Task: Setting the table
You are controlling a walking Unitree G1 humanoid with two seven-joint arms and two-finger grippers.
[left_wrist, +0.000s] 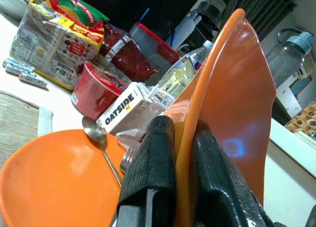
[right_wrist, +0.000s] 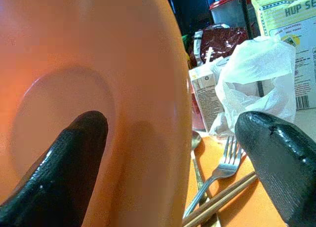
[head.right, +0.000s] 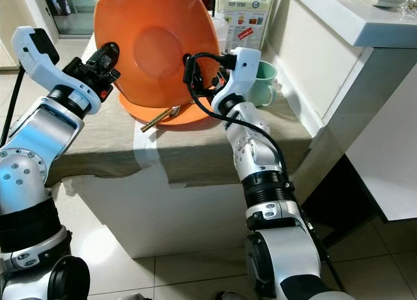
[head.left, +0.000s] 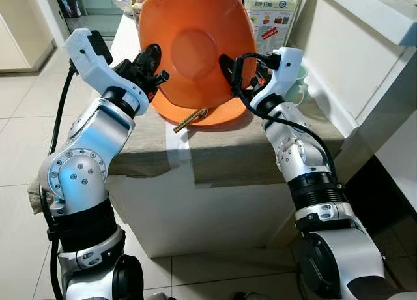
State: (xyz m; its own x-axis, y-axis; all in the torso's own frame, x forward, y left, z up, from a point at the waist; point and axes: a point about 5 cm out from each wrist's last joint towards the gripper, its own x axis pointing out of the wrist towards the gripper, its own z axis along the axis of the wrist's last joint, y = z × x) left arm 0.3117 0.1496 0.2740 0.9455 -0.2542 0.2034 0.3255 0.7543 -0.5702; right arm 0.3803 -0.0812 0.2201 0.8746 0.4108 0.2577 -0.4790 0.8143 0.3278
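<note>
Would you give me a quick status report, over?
Left gripper shut on upper orange plate, held upright. Right gripper open around its other rim. Spoon, fork, chopsticks on lower orange plate.

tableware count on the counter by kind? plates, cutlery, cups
Plates: 2, one upright in the left hand, one flat
Spoons: 1
Forks: 1
Chopsticks: 1 pair
Cups: 1, green
Total: 6
</note>
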